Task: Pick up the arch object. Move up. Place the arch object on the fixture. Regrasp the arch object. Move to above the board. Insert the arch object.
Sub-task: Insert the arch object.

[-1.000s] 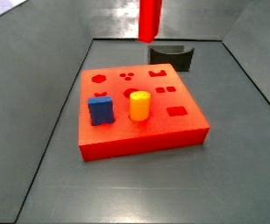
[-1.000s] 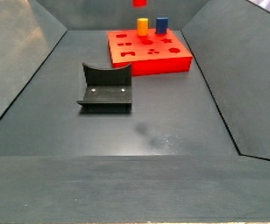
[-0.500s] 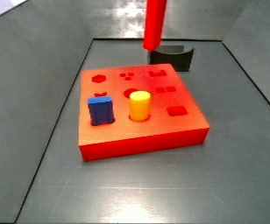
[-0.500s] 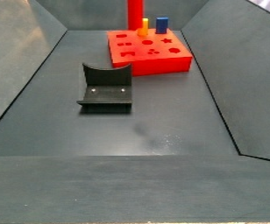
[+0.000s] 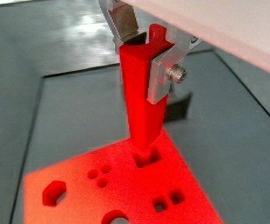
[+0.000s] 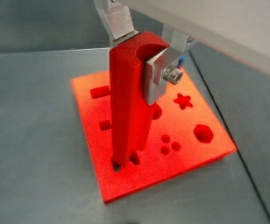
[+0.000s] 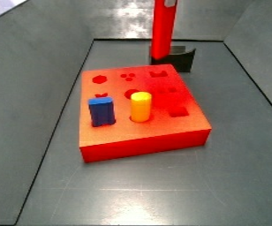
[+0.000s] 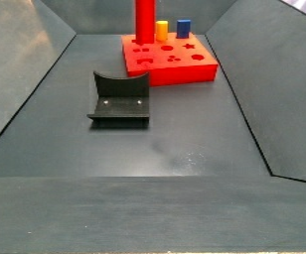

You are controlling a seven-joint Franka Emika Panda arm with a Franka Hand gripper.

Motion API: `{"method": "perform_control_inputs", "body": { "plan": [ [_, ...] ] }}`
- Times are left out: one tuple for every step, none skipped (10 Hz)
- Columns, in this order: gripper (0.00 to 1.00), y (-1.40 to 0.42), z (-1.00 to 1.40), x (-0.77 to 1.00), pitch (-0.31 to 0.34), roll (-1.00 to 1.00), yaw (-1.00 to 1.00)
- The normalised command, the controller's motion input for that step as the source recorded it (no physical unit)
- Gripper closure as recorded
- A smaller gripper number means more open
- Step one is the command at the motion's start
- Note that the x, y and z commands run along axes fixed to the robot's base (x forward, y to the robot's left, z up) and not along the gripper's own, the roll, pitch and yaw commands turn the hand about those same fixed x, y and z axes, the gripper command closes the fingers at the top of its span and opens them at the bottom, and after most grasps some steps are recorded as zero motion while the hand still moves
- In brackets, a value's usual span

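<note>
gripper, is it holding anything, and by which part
The gripper is shut on the arch object, clamping its upper end between the fingers; the bar hangs upright, lower end above the board.

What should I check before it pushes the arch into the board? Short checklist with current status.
1. Grip: gripper fingers clamp the upper end of the arch object in both wrist views. Ok.
2. Orientation: arch object stands upright in both side views. Ok.
3. Position: its lower end is above the board top, near a small cut-out close to the edge. Ok.
4. Exact alignment with that cut-out: the bar hides part of the hole's outline. Cannot tell.
5. Depth: the tip is still above the surface. Not yet entered.
6. Clearance: blue block and yellow cylinder stand apart from the bar; fixture is empty, off the board. Ok.
</note>
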Motion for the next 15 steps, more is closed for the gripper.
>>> {"method": "perform_control_inputs", "body": {
  "plan": [
    [1.00,0.00,-0.22,0.01,-0.166,-0.07,-0.95],
    [1.00,0.00,-0.31,0.02,-0.179,-0.16,-0.89],
    [1.00,0.00,-0.38,0.00,-0.199,-0.26,-0.77],
    [1.00,0.09,-0.39,0.04,-0.170,-0.30,-0.61],
    [1.00,0.33,-0.39,0.00,-0.116,-0.34,-0.36],
    [1.00,0.49,-0.36,-0.04,-0.049,-0.35,-0.20],
    [1.00,0.50,-0.19,-0.10,0.000,-0.28,-0.22],
    [1.00,0.20,-0.09,-0.06,0.000,-0.16,-0.27],
    [1.00,0.00,-0.02,-0.13,0.000,0.00,-0.26],
    [1.00,-0.06,-0.03,-0.11,0.000,0.00,-0.36],
    [1.00,-0.23,0.00,0.00,0.000,-0.06,-0.29],
    [1.00,-0.29,0.00,0.00,0.000,-0.04,-0.26],
    [1.00,-0.27,0.00,0.00,0.000,-0.02,-0.21],
    [1.00,-0.05,-0.11,0.00,0.009,0.00,-0.09],
    [1.00,0.00,-0.23,0.00,0.050,0.00,-0.12]
  ]
}}
